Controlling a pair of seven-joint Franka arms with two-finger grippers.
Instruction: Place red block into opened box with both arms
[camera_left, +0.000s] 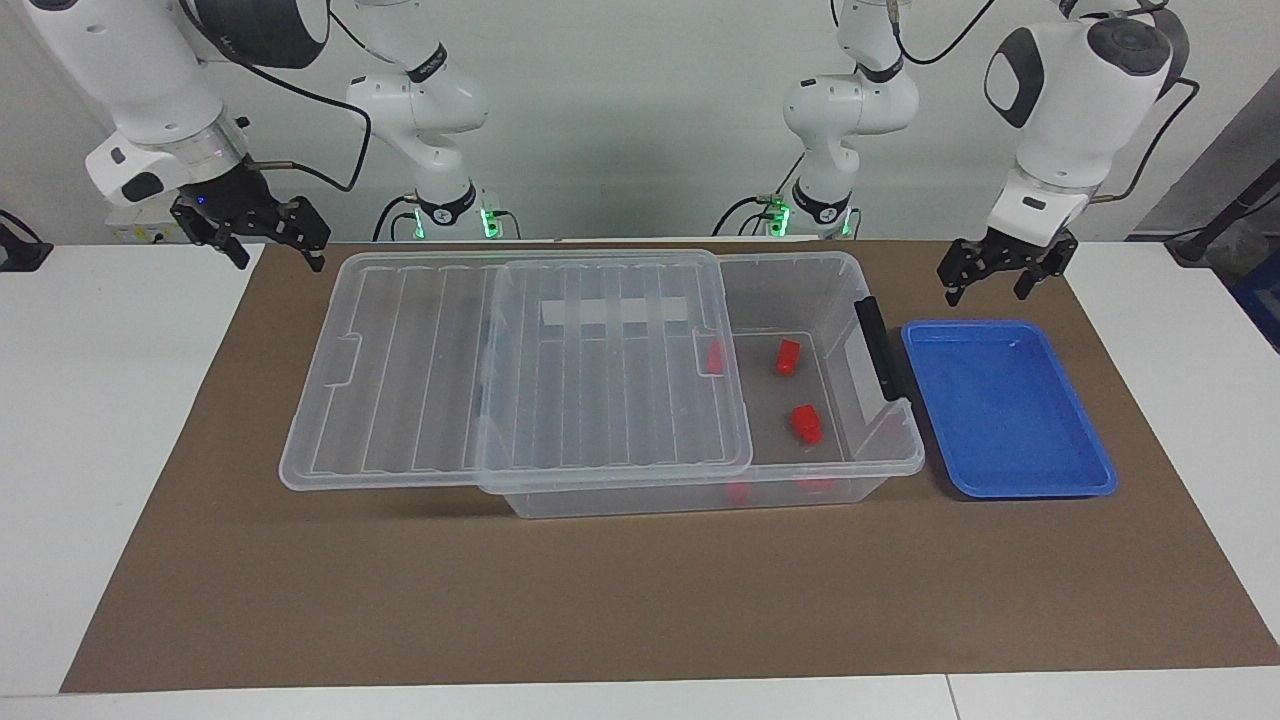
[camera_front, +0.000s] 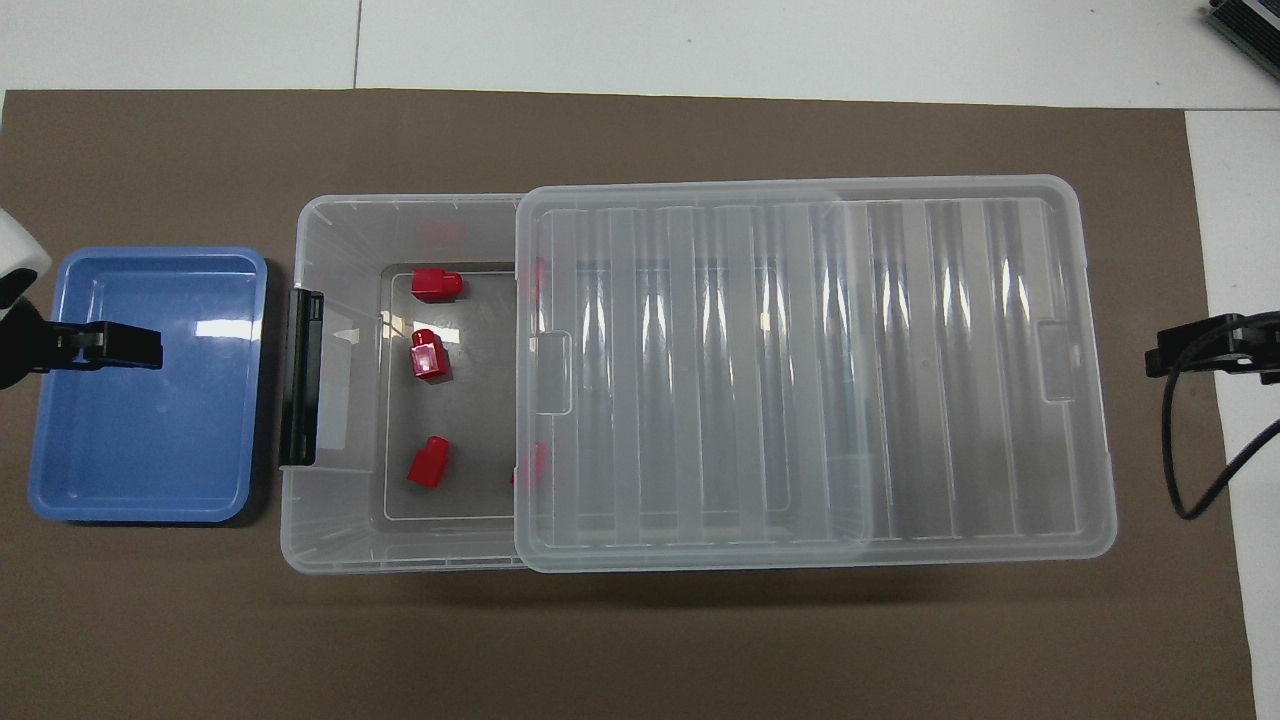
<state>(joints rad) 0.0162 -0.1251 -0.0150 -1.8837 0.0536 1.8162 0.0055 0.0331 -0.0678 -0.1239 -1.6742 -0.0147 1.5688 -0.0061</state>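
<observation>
The clear box (camera_left: 790, 262) lies across the brown mat, its ribbed lid (camera_left: 520, 370) slid toward the right arm's end so the end by the black handle (camera_left: 880, 345) is uncovered. Several red blocks lie on the box floor; one red block (camera_left: 788, 357) (camera_front: 428, 356) sits mid-opening, and others are partly under the lid. My left gripper (camera_left: 1005, 272) (camera_front: 110, 345) hangs open and empty over the blue tray. My right gripper (camera_left: 268, 235) (camera_front: 1190, 352) waits open and empty over the mat's edge at the right arm's end.
An empty blue tray (camera_left: 1005, 410) (camera_front: 150, 440) lies on the mat beside the box's handle end. The brown mat (camera_left: 640, 590) covers most of the white table. The lid overhangs the box toward the right arm's end.
</observation>
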